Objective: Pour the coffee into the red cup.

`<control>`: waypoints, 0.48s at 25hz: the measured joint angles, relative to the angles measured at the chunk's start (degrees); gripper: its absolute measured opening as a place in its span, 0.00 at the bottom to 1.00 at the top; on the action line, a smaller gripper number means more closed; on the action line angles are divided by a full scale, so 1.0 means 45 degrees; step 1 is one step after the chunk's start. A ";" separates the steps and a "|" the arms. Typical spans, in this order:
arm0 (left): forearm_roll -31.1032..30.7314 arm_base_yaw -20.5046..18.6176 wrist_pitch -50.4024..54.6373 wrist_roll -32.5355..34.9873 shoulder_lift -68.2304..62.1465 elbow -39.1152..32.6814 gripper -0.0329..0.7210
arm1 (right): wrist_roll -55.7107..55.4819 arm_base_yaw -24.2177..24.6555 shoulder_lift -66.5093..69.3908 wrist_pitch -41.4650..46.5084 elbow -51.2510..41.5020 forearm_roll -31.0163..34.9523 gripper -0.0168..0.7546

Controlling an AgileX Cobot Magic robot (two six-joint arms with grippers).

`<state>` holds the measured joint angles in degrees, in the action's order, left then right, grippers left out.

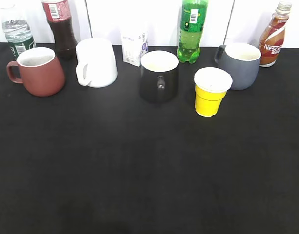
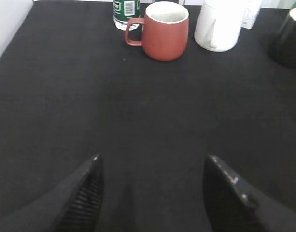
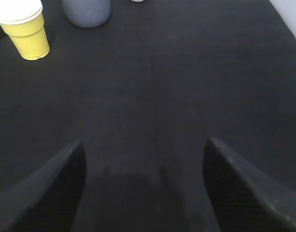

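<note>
While red cup stands far ahead, left pincer (jaws apart).

Along the tabletop back edge, left to right: handled mug, second mug just beside it, third mug mid-row, paper cup right of it, fourth mug behind-right of the cup. Behind the row: water bottle, dark bottle, carton, soda bottle, coffee bottle at far right.

Red cup upright far left, coffee bottle upright far right
</note>
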<state>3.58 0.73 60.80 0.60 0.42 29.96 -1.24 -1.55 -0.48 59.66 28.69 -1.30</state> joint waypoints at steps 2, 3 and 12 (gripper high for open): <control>0.0000 -0.0013 0.0000 0.0000 0.0000 0.0000 0.69 | 0.0000 0.0000 0.0000 0.0000 0.0000 0.0000 0.78; 0.0000 -0.0013 0.0000 0.0000 0.0000 0.0000 0.69 | 0.0000 0.0000 0.0000 0.0000 0.0000 0.0000 0.78; 0.0000 -0.0013 0.0000 0.0000 0.0000 0.0000 0.69 | 0.0000 0.0000 0.0000 0.0008 0.0000 0.0000 0.78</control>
<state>3.58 0.67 60.80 0.60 0.42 29.96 -1.24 -1.55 -0.48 59.69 28.69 -1.30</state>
